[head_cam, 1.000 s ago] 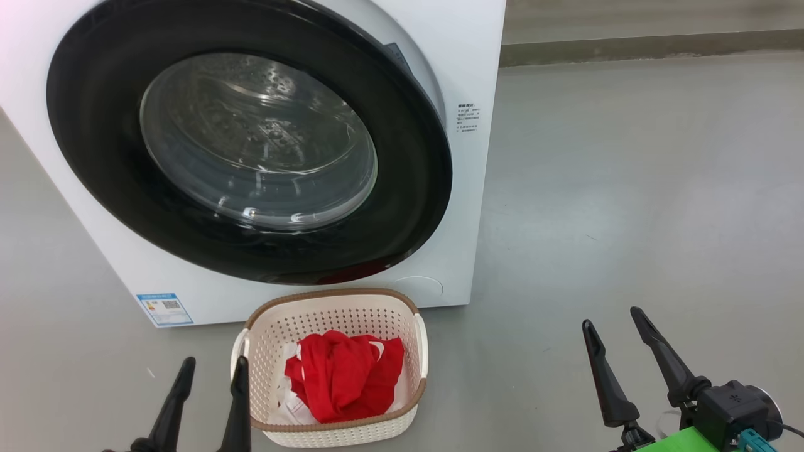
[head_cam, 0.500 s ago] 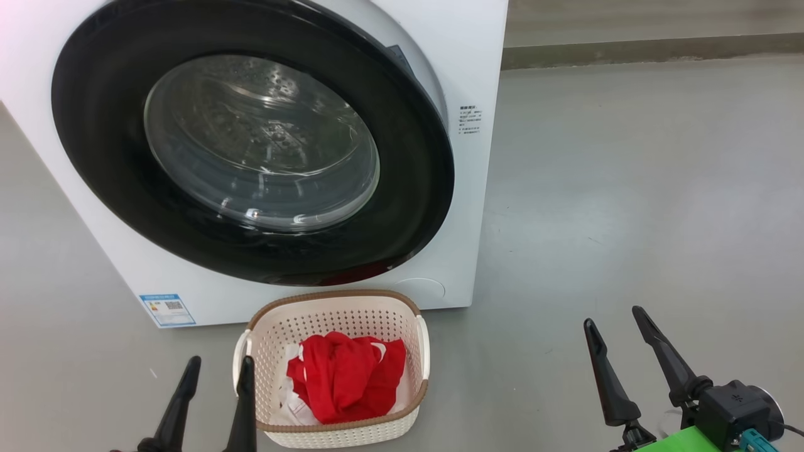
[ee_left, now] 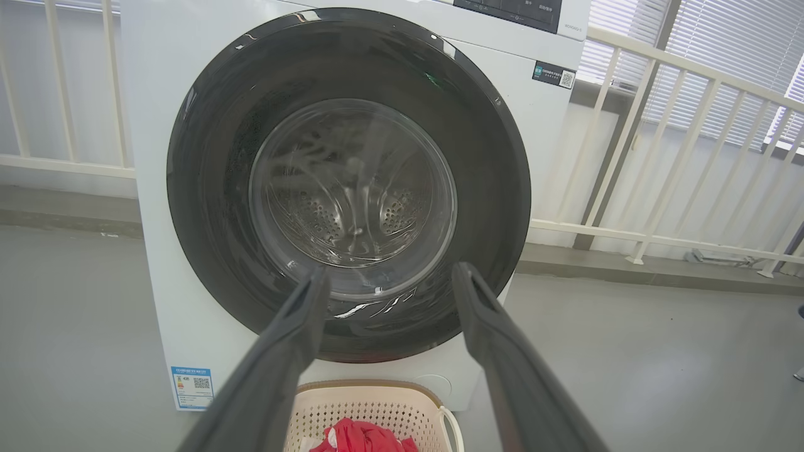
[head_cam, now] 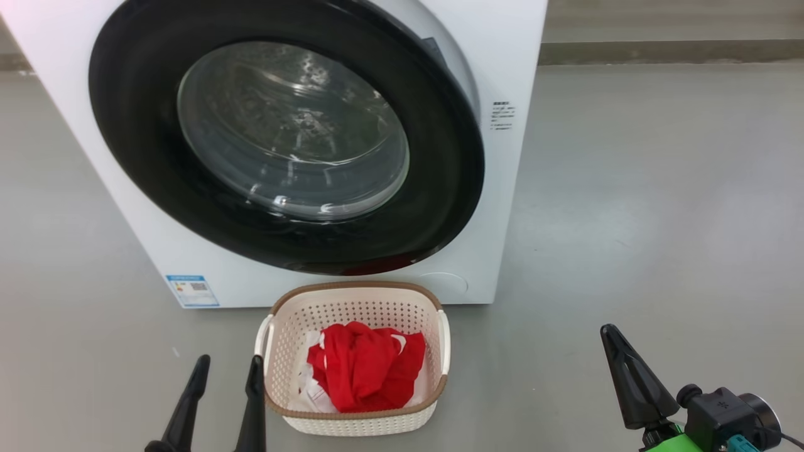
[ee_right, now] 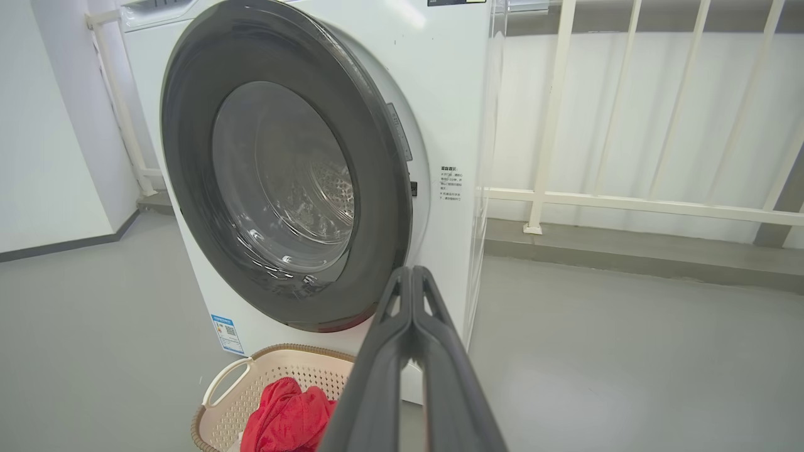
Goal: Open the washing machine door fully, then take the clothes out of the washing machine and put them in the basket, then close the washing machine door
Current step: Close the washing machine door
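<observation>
Two grippers sit nearest, low over the grey floor (head_cam: 628, 188). The left gripper (head_cam: 230, 359) stands released, its two dark fingers spread apart with nothing between them, the right-hand finger just beside the left wall of the basket (head_cam: 355, 286). In the left wrist view the same spread fingers of the left gripper (ee_left: 389, 271) frame the machine's front. Well off to the right, the right gripper (head_cam: 609, 336) is clenched, both fingers pressed together into one dark spike that grasps nothing; the right wrist view shows the right gripper (ee_right: 411, 271) with its tips meeting.

Between the two, nearer the left one, the cream basket stands on the floor with the clothes (head_cam: 367, 367) inside: a bunched red heap, and a white piece (head_cam: 313, 384) tucked at its left side.

Just beyond the basket stands the washing machine (head_cam: 496, 220), a blue label (head_cam: 191, 290) at its lower left corner and a small printed sticker (head_cam: 501, 115) on the right of its front. The washing machine door (head_cam: 443, 188) stands ajar, its black rim ringing the clear glass bowl (head_cam: 295, 125). Through the glass the perforated steel drum (ee_left: 352, 213) shows.

Farthest off, a white railing (ee_left: 628, 125) runs behind the machine.
</observation>
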{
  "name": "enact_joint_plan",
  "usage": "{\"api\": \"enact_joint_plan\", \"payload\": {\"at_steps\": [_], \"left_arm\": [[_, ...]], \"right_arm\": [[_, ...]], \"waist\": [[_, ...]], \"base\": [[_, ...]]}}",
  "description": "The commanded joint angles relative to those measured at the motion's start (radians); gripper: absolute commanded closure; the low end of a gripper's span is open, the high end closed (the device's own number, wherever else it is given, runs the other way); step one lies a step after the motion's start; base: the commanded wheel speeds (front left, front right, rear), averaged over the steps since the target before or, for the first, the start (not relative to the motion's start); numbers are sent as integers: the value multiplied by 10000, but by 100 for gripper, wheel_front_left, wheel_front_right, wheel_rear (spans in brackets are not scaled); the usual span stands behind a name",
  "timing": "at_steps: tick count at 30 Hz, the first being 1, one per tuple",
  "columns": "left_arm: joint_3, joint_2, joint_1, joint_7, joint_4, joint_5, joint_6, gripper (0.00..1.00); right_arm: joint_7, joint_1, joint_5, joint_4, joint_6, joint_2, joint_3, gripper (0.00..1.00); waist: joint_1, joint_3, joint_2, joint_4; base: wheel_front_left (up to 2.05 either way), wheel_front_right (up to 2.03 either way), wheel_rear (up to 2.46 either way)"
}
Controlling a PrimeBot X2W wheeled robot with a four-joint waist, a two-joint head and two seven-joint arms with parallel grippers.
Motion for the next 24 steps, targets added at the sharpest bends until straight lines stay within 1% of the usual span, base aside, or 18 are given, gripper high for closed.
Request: {"api": "enact_joint_plan", "payload": {"at_steps": [1, 6, 13, 23, 24], "left_arm": [[259, -31, -266, -89, -354, 20, -53, 0], [118, -56, -365, -89, -517, 88, -80, 0], [-90, -103, -617, -89, -816, 150, -118, 0], [-440, -213, -1226, -89, -1160, 36, -208, 0], [-440, -213, -1226, -89, -1160, 36, -208, 0]], "right_arm": [[35, -503, -152, -194, 63, -95, 209, 100], [120, -949, -415, -87, 63, -95, 232, 100], [184, -1912, -717, 117, 63, -117, 438, 100], [136, -3765, -825, 1059, 63, -505, 685, 100], [136, -3765, -825, 1059, 63, -505, 685, 100]], "waist": [[0, 133, 0, 253], [0, 335, 0, 652], [0, 947, 0, 1063], [0, 1906, 0, 1557], [0, 1906, 0, 1557]], "base": [[0, 0, 0], [0, 0, 0], [0, 0, 0], [0, 0, 0], [0, 0, 0]]}}
